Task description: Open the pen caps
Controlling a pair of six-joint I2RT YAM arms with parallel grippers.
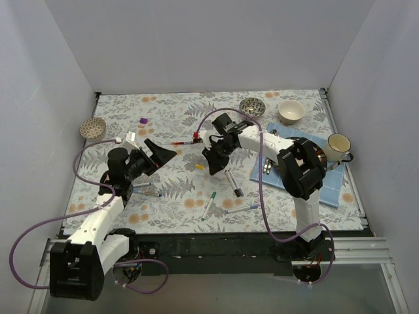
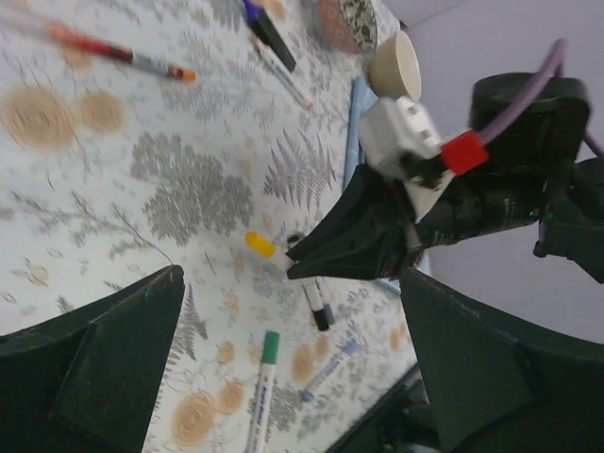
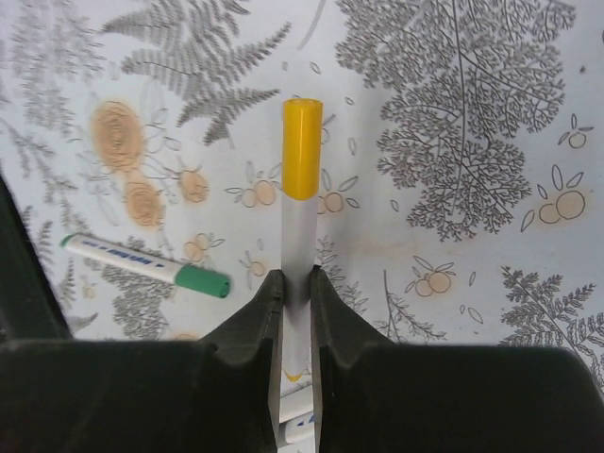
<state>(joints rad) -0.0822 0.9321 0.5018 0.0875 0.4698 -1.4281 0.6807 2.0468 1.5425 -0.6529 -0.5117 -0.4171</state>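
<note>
Right, my right pincer (image 3: 294, 283) is clamped on the white barrel (image 3: 300, 236) of one pen, w/ the yellow cap (image 3: 302, 149) sitting on the free end, well clear of my fingertips. The pen's long axis runs straight out from between the jaws, so the cap points directly away from that wrist. In the top view that means roughly sideways across the table (image 3: 472, 94), cap end aimed toward my left arm's side. My left pincer (image 1: 163, 152) hangs wide open, holding nothing. From its own cam the cap is ahead, about mid-gap between the two fingers but apart from both. So the cap lies btwn my two pincers, and the left is the free one nearest it. I reckon the next move turns on that line-up: the left has to come in along the barrel's axis, close on the cap only, then pull straight off. A green-capped pen (image 3: 142, 264) lies flat nearby, not in the way. Can't tell if the held pen is off the table.
</note>
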